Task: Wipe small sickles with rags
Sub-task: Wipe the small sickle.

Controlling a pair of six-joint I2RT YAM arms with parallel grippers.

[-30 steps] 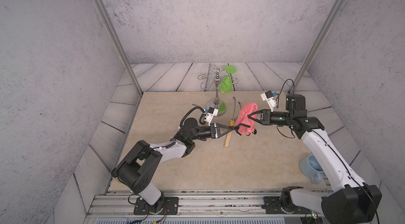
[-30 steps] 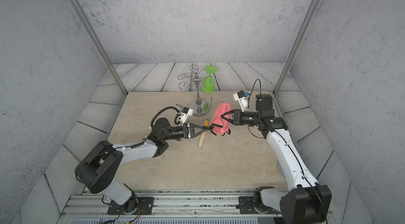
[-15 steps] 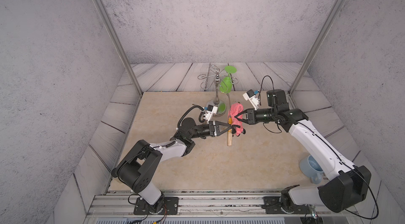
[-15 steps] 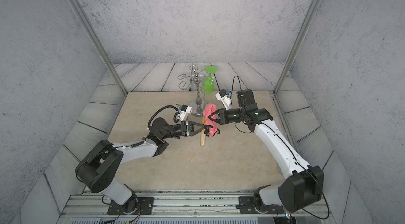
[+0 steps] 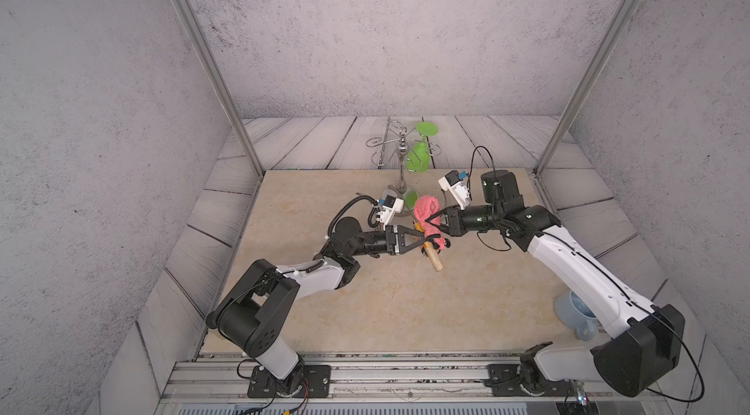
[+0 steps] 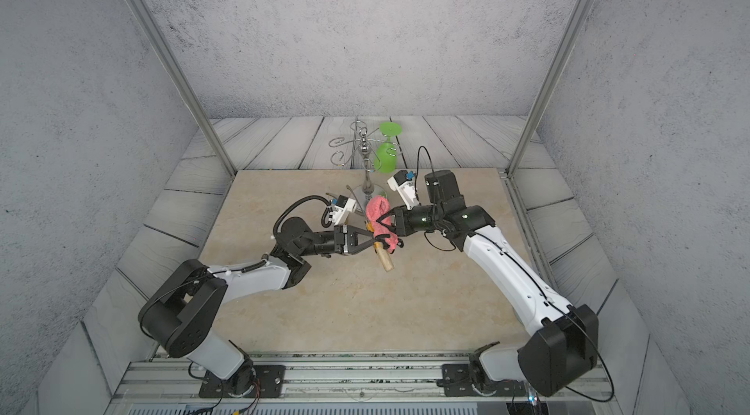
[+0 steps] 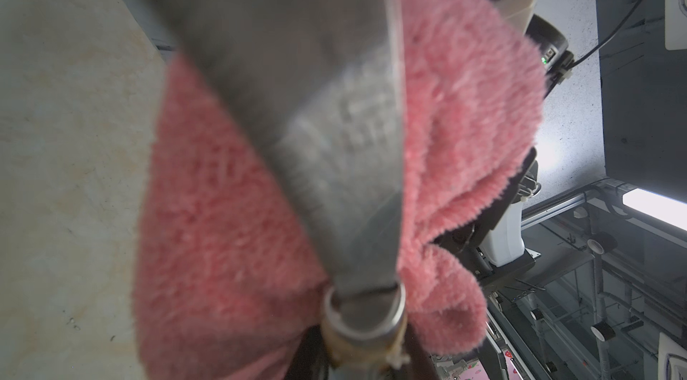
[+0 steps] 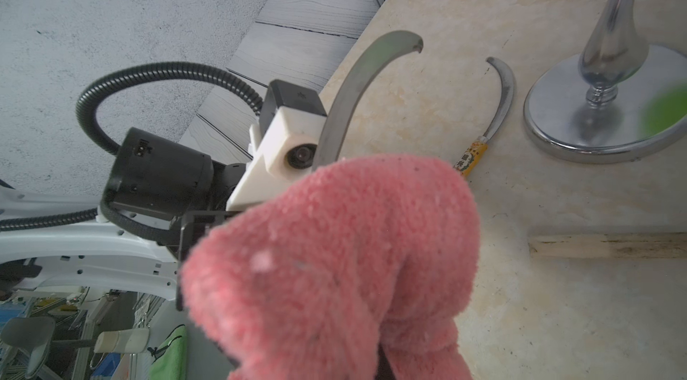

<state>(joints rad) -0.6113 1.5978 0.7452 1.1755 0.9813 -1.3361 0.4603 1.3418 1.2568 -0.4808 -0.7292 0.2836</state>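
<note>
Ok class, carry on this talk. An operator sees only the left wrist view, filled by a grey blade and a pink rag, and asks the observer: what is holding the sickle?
Observer: The left end effector is shut on the sickle, at its wooden handle.
Operator: And who has the rag?
Observer: The right end effector holds the rag against the blade.
Operator: Anything else to wipe?
Observer: A second sickle lies beside the base of the stand.
</note>
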